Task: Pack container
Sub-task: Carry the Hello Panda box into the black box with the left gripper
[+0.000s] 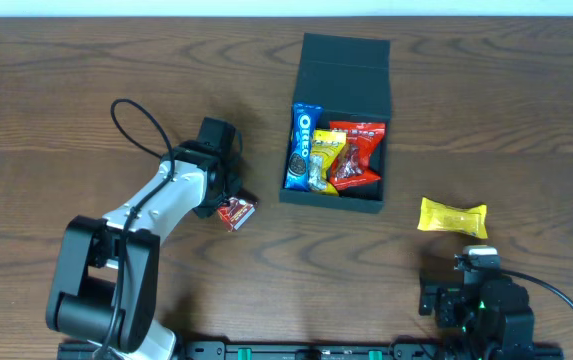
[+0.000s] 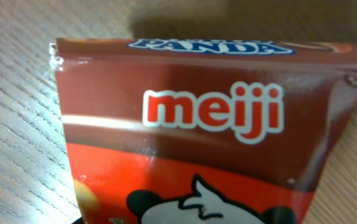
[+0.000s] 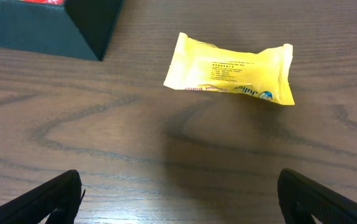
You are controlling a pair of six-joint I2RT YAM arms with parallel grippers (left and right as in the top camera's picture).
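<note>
The container [image 1: 338, 68], a dark teal-black box with its flap lid up, stands at the table's middle back. It holds a blue Oreo pack [image 1: 304, 145], a yellow packet [image 1: 324, 160] and a red packet [image 1: 358, 155]. My left gripper [image 1: 224, 205] is down on the table left of the box, shut on a red Meiji panda packet [image 1: 236, 212]. That packet [image 2: 209, 124] fills the left wrist view and hides the fingers. My right gripper [image 3: 178, 199] stands open near the front right edge, nothing between its fingers, with a yellow packet [image 3: 231, 78] lying ahead of it.
The yellow packet [image 1: 453, 217] lies on bare wood right of the box's front corner [image 3: 41, 28]. A black cable [image 1: 136, 125] loops up from the left arm. Both arm bases stand along the front edge.
</note>
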